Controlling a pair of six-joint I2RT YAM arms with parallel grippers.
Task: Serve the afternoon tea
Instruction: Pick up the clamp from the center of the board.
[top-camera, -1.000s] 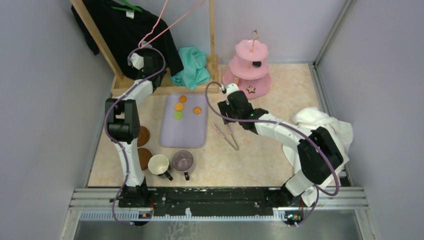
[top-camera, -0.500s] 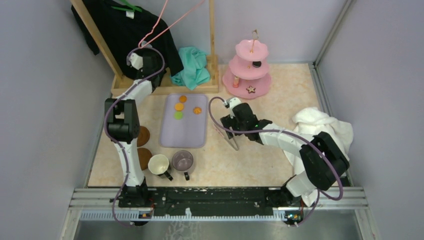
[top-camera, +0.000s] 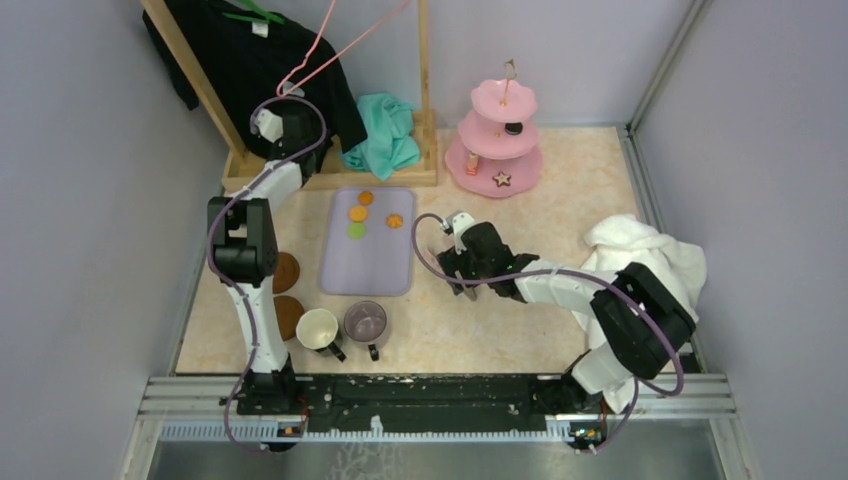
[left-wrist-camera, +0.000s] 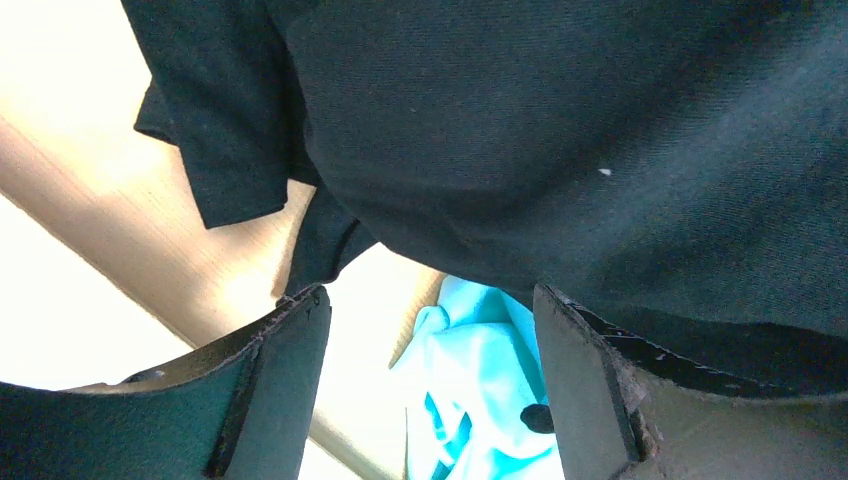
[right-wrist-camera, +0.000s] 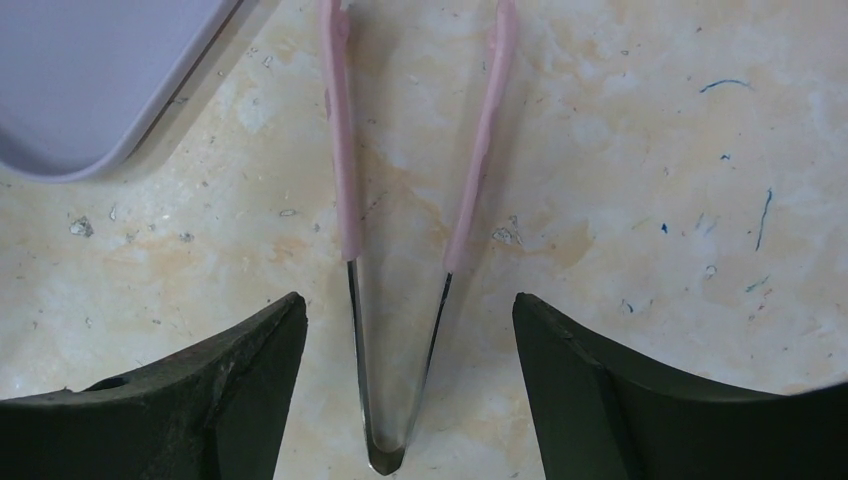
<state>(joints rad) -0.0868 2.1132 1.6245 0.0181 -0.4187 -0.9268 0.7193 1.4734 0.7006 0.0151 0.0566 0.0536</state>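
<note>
Tray of flat lavender plastic (top-camera: 368, 255) sits just left of right gripper (right-wrist-camera: 407, 320), jaws wide, empty, straddling pink-tipped metal tongs (right-wrist-camera: 343, 190): hinge nearest wrist, long axis straight ahead. Orange and green round sweets (top-camera: 358, 213) on tray.

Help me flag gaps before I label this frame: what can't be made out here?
- Tongs: pink tips cut off by the right wrist view's top edge; from above, the right gripper largely covers them.
- Brown coasters: partly hidden behind the left arm, top view.
- Dark sweet on the pink stand: too small to identify, top view.
- Teal cloth: mostly hidden by the black garment, left wrist view.
</note>
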